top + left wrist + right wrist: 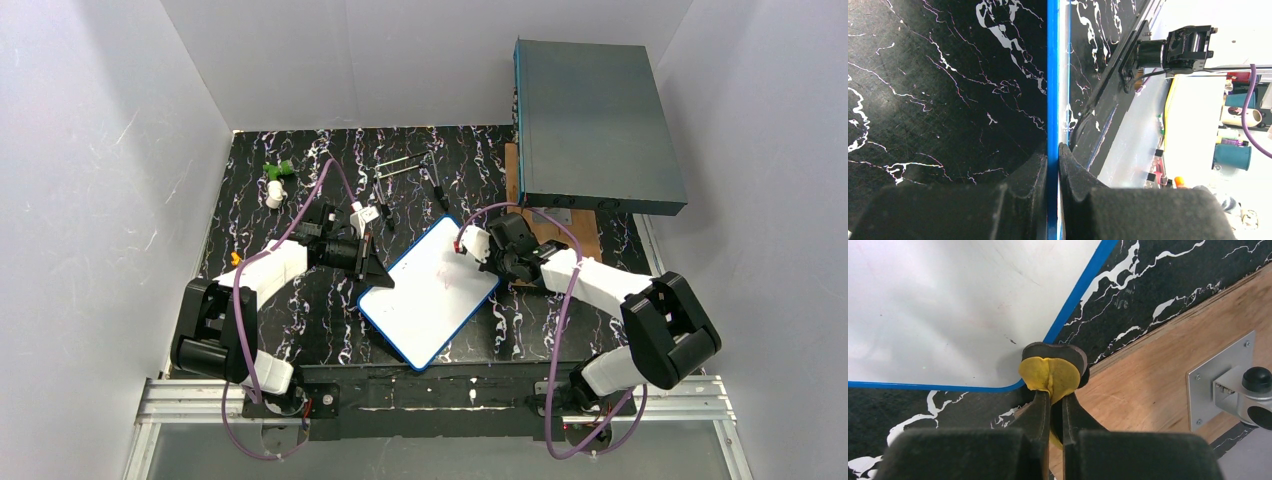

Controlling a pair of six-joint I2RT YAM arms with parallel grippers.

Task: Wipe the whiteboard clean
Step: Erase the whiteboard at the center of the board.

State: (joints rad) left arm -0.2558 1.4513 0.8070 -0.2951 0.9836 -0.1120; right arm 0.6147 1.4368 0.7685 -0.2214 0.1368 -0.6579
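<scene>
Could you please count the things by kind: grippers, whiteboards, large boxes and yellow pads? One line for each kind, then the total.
Grippers: 2, the left gripper and the right gripper
Whiteboards: 1, the whiteboard
Large boxes: 1, the grey-teal box
Yellow pads: 1, the yellow pad in the right gripper
Total: 5

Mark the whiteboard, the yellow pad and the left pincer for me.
whiteboard (428, 292): top view, middle of its white face.
yellow pad (1050, 374): right wrist view, its yellow face.
left pincer (1053, 151): left wrist view, between its fingertips at the board's blue edge.
</scene>
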